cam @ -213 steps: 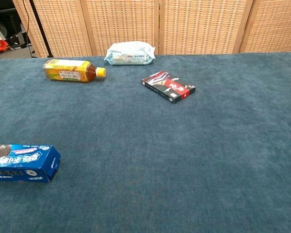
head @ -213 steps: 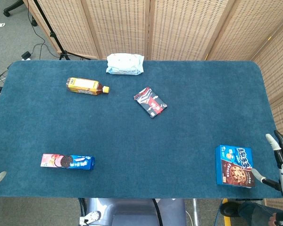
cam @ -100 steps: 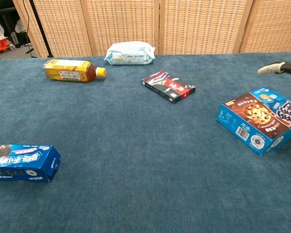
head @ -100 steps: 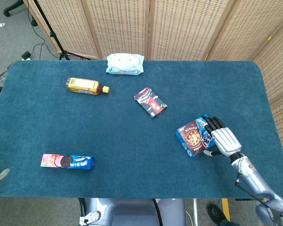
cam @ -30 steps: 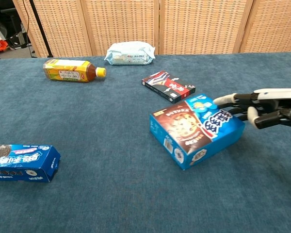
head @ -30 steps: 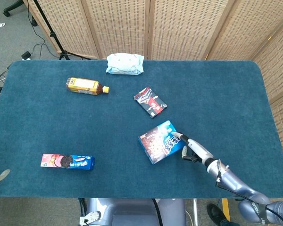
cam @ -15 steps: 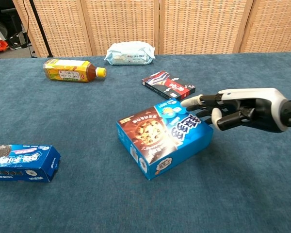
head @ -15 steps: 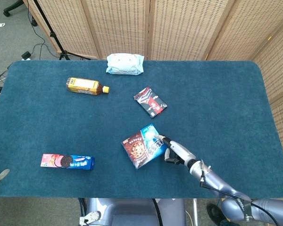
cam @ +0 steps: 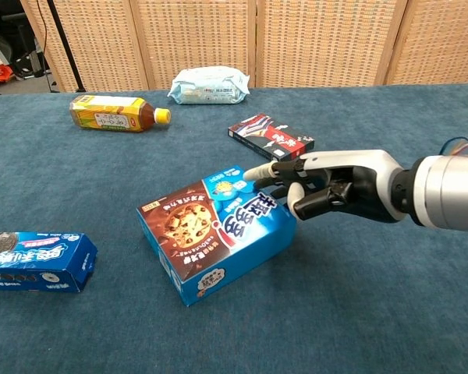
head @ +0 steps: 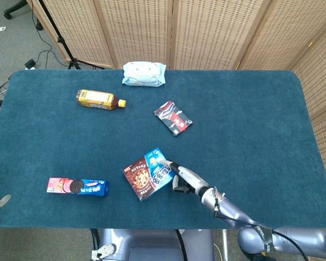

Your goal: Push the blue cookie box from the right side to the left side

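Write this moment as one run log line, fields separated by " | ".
phase: pushing | right hand fingers against blue cookie box | box flat, mid-table, right of Oreo box | left hand mostly out of view

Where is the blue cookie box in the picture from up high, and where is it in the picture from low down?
Head view: the blue cookie box lies low and a little left of the middle, the right hand touching its right edge.
Chest view: the same box sits near the middle, big and close, the hand against its right side.
Shared landmark: the red and black packet, farther back and to the right of the box in both.
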Robot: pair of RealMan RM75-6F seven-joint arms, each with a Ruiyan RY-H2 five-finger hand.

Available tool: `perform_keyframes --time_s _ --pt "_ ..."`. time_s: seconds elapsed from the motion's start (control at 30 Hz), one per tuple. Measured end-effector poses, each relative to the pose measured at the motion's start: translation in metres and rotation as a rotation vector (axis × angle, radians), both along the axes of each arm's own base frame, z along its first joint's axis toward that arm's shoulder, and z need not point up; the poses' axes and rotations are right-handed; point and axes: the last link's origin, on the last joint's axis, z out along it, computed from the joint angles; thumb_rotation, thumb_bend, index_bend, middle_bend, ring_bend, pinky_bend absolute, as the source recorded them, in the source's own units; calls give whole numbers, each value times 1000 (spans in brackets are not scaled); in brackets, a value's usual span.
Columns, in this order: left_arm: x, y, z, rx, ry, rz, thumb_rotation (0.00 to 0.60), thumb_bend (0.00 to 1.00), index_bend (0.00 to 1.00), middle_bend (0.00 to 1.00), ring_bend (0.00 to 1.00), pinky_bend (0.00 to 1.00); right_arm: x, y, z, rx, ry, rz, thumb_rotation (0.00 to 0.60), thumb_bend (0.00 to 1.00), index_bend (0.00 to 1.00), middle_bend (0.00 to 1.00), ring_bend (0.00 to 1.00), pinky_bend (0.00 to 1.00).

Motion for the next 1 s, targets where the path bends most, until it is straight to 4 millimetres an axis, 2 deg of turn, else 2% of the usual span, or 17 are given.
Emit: perform_keyframes --time_s 0.2,0.37,0.4,0.43,0.47,0.5,0.57,0.6,0.73,0.83,1.0 --pt "-2 2 1 6 -2 5 600 0 0 0 0 0 12 -5 8 -50 -6 27 600 1000 0 0 0 0" --pt "-2 3 0 3 2 -6 600 0 0 0 0 0 11 -13 29 -154 13 72 600 1000 0 0 0 0" --pt "-1 4 -1 2 3 -11 600 0 0 0 0 0 10 -13 33 -175 20 86 600 965 0 0 0 0" --pt "-1 4 -1 1 4 -18 600 0 0 0 0 0 9 -14 38 -198 27 101 600 869 0 0 0 0" --pt "0 5 -1 0 5 -24 600 0 0 0 0 0 7 -14 44 -232 39 123 600 633 0 0 0 0" --pt "1 6 -2 -1 7 -31 600 0 0 0 0 0 5 -14 49 -260 49 140 600 335 0 0 0 0" --pt "3 8 -2 -5 12 -55 600 0 0 0 0 0 -1 -14 61 -337 83 186 600 31 0 0 0 0" --pt "5 9 -2 -7 17 -69 600 0 0 0 0 0 -4 -14 67 -376 101 208 600 0 0 0 0 0" --pt "13 23 -2 -20 51 -162 600 0 0 0 0 0 -24 -8 95 -574 183 292 600 0 0 0 0 0" --pt "19 35 -3 -40 73 -224 600 0 0 0 0 0 -46 0 118 -726 245 331 600 0 0 0 0 0" --pt "34 47 -5 -67 115 -312 600 0 0 0 0 0 -98 16 156 -949 376 320 600 0 0 0 0 0"
